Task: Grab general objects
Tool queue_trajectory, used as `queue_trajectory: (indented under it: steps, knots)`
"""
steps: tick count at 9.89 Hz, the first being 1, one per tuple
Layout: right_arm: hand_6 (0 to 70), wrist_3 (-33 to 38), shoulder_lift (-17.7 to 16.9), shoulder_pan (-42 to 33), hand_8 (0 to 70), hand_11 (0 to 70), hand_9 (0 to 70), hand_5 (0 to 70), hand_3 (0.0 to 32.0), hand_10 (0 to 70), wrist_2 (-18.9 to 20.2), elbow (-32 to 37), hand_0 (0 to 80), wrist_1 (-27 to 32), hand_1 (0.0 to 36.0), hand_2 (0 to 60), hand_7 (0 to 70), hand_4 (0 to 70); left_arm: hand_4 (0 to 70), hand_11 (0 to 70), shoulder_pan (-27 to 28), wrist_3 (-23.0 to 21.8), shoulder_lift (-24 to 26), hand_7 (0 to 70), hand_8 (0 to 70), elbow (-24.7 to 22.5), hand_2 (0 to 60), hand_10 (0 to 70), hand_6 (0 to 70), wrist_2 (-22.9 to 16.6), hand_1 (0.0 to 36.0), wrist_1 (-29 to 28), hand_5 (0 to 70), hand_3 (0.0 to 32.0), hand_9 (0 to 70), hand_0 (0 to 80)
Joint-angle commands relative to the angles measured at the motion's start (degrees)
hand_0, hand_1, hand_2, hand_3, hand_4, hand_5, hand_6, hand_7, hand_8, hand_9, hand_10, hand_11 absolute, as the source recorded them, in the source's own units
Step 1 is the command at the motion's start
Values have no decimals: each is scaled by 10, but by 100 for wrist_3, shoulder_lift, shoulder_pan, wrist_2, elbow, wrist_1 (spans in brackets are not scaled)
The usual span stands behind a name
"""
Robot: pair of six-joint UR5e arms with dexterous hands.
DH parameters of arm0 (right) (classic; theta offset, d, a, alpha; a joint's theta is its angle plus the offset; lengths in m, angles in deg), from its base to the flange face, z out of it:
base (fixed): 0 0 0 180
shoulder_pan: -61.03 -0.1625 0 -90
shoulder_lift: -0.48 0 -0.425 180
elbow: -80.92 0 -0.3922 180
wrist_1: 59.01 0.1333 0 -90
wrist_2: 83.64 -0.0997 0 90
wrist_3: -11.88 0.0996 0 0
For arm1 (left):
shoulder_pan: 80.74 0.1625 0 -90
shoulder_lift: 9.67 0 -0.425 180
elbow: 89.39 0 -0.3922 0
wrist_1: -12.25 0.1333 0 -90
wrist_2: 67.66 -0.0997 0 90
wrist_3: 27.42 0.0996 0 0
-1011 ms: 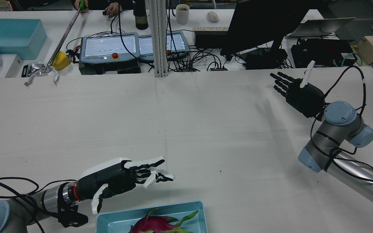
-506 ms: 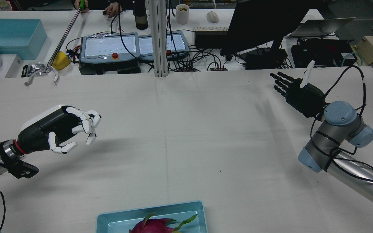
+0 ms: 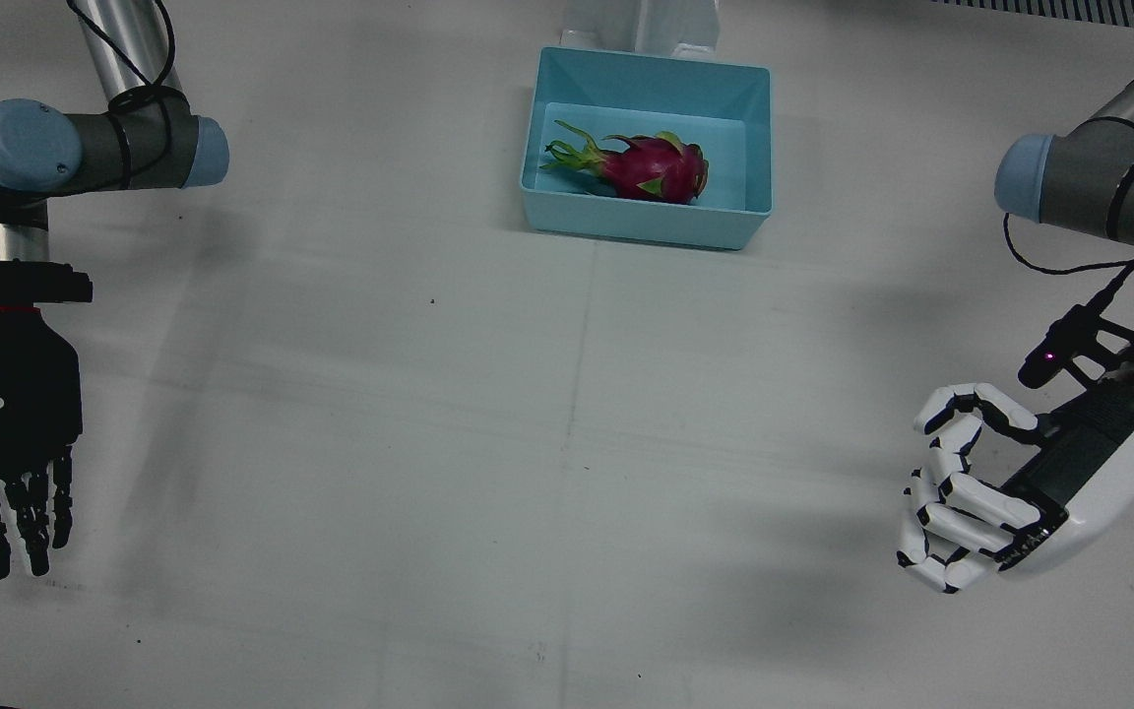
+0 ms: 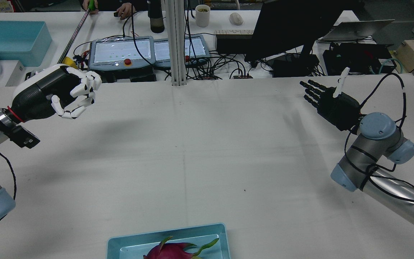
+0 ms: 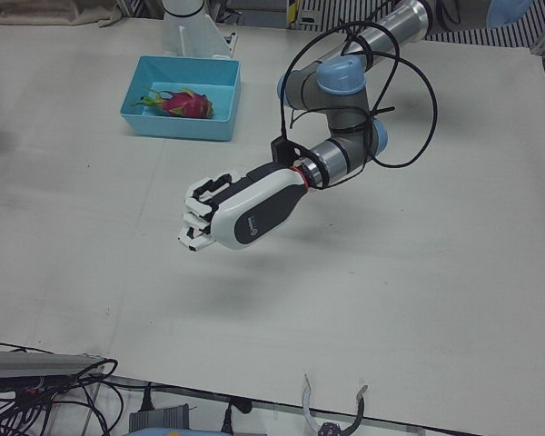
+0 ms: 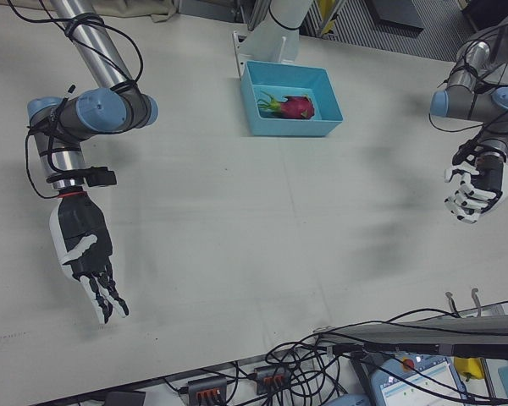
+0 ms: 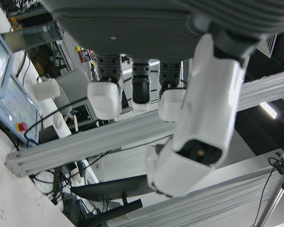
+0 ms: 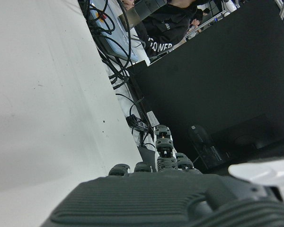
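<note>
Left hand (image 4: 54, 94) has swung away, fingers clenched empty; magenta, green-scaled dragon fruit (image 3: 641, 165) in bin (image 3: 646, 222).

Even overhead light, bright, slightly cool cast. Soft shadows of my arms spread on table (image 3: 567, 414), faint double edges. No harsh glare; mild shine on my left hand (image 5: 241, 213) shell. Fixed views sharp. My left hand view: near fingers (image 7: 106, 99) soft, background clearer. Right hand view: palm blurred.
</note>
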Motion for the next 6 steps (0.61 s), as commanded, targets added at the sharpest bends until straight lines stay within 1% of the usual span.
queue_trajectory:
  steps: [1,2,3,4,5,6]
  knots:
    - [0,0,0,-9,0,0,0,0,0,0,0,0,0,9,0,0,0,0,700,700,-909,234,111,700,583,515,600,700,700,-2,354,-27,424,0,700,795]
    - [0,0,0,0,0,0,0,0,0,0,0,0,0,0,0,0,0,0,700,700,-1356,217,120,700,564,630,600,700,700,-2,342,-29,427,0,700,800]
    - [0,0,0,0,0,0,0,0,0,0,0,0,0,0,0,0,0,0,700,700,-1796,330,103,700,509,675,600,700,700,7,319,-47,412,0,658,759]
    - [0,0,0,0,0,0,0,0,0,0,0,0,0,0,0,0,0,0,700,700,-2148,470,50,700,580,719,600,700,700,68,280,-447,422,0,700,673]
    - [0,0,0,0,0,0,0,0,0,0,0,0,0,0,0,0,0,0,700,700,-2387,384,-107,700,651,624,600,700,700,95,308,-625,432,0,700,749]
    - [0,0,0,0,0,0,0,0,0,0,0,0,0,0,0,0,0,0,700,700,-2432,157,-135,700,700,588,600,700,700,173,341,-705,466,0,700,800]
